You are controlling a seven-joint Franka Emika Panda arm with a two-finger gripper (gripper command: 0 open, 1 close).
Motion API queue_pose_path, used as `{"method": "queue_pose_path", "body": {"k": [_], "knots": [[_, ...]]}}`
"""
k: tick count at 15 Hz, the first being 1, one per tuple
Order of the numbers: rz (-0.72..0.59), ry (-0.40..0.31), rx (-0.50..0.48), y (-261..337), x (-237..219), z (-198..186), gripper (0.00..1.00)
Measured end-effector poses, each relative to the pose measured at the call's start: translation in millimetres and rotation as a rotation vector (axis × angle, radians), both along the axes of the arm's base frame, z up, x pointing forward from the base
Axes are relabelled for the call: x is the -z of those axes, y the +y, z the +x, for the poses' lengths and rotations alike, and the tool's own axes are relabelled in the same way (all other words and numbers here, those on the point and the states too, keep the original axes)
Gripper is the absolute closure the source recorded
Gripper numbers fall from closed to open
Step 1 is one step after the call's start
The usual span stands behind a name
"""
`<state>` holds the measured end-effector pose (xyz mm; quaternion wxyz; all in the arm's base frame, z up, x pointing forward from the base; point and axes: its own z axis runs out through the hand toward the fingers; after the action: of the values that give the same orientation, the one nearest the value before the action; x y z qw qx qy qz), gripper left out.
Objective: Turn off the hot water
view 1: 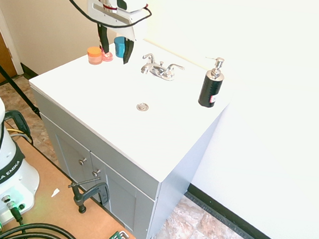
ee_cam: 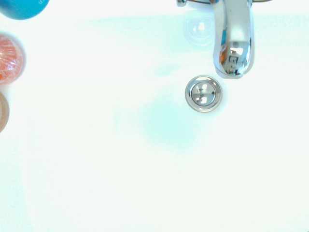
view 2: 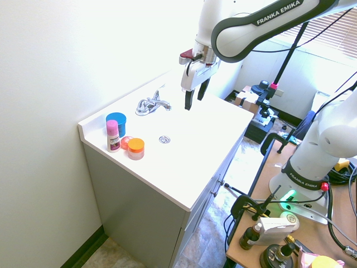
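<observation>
First exterior view shows you the gripper [view 1: 115, 50] hanging above the back left of the white worktop [view 1: 89, 83], its 2 dark fingers [view 1: 128, 50] spread apart and holding nothing. You can see 1 chrome faucet [view 1: 160, 69] behind the sink's 1 drain [view 1: 142, 106], with 2 small levers: the hot water lever [view 1: 148, 57] on the faucet's left side and the right-hand lever [view 1: 173, 67] opposite. The gripper is near the hot water lever but apart from it, to its left and higher. No stream runs from the spout [ee_cam: 233, 41] in the wrist view. You have 1 black soap dispenser [view 1: 212, 84] at the right, and 4 small containers at the left: 1 blue cup [view 2: 116, 121], 1 pink-capped bottle [view 2: 113, 136], 1 orange-lidded jar [view 2: 135, 148] and 1 pink jar [view 2: 126, 142].
</observation>
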<state>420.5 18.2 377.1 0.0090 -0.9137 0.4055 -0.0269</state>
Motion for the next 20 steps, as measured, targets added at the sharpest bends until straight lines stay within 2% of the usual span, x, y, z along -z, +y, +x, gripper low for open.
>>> {"method": "queue_pose_path", "body": {"k": [3,7,11,14,20], "knots": [[-0.009,-0.013,-0.002,0.6,-0.6,3.5,0.0],[-0.104,-0.133,0.05,2.0,-2.2,31.6,0.0],[-0.176,-0.219,0.1,15.1,29.1,67.3,0.0],[-0.224,-0.247,0.135,18.1,49.8,92.0,0.0],[-0.266,-0.285,0.178,10.0,63.0,137.9,0.0]]}}
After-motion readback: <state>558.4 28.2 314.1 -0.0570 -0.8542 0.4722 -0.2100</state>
